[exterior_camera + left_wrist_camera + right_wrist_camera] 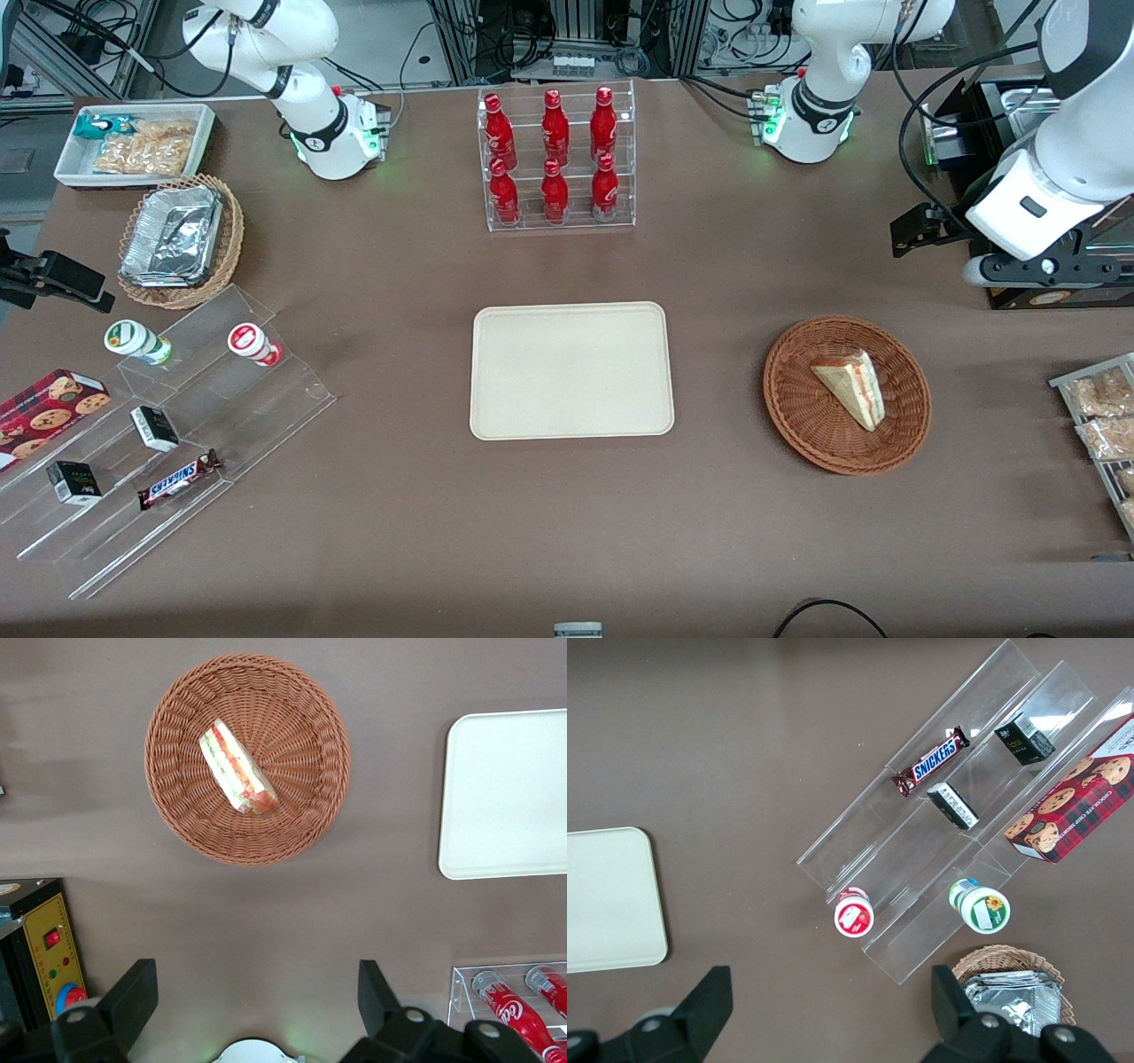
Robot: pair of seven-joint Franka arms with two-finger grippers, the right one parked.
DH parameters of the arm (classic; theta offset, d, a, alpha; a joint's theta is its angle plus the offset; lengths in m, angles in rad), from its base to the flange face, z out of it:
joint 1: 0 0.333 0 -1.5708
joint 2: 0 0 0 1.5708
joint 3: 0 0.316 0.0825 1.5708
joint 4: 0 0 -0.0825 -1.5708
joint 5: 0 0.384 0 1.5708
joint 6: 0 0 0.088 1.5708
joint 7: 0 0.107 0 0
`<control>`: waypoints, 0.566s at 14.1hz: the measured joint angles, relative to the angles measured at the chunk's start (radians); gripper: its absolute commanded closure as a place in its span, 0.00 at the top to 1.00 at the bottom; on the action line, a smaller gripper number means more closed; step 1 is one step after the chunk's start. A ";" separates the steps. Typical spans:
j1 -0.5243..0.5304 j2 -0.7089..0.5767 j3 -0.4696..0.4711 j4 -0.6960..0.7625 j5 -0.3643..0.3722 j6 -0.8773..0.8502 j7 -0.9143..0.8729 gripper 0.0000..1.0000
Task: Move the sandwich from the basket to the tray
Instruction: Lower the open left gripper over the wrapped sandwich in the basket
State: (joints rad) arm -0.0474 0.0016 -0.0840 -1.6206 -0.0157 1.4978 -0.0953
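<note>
The sandwich (852, 387) (237, 770), a pale wedge with red and green filling, lies in the reddish-brown wicker basket (797, 416) (301, 819). Beside the basket, toward the table's middle, sits the flat cream tray (571, 370) (509, 793) with nothing on it. My left gripper (921, 230) (254, 992) hangs high above the table, farther from the front camera than the basket and toward the working arm's end. It is open, its fingers (133, 997) spread wide with only bare table between them, well apart from the basket.
A clear rack of red bottles (556, 158) (518, 1005) stands farther back than the tray. A black box with buttons (49, 948) sits near the gripper. Bagged snacks (1103, 416) lie at the working arm's table edge. Stepped acrylic shelves (168, 425) and a foil-container basket (177, 239) stand toward the parked arm's end.
</note>
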 measured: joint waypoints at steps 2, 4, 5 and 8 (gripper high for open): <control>0.000 0.004 0.000 -0.001 0.000 0.002 0.000 1.00; 0.000 0.022 0.000 -0.008 0.000 0.002 0.000 1.00; 0.000 0.040 0.000 -0.018 0.000 0.011 0.000 1.00; 0.000 0.121 0.000 -0.075 0.001 0.128 0.000 1.00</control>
State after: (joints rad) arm -0.0471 0.1225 -0.0835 -1.6952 -0.0143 1.6257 -0.0953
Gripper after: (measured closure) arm 0.000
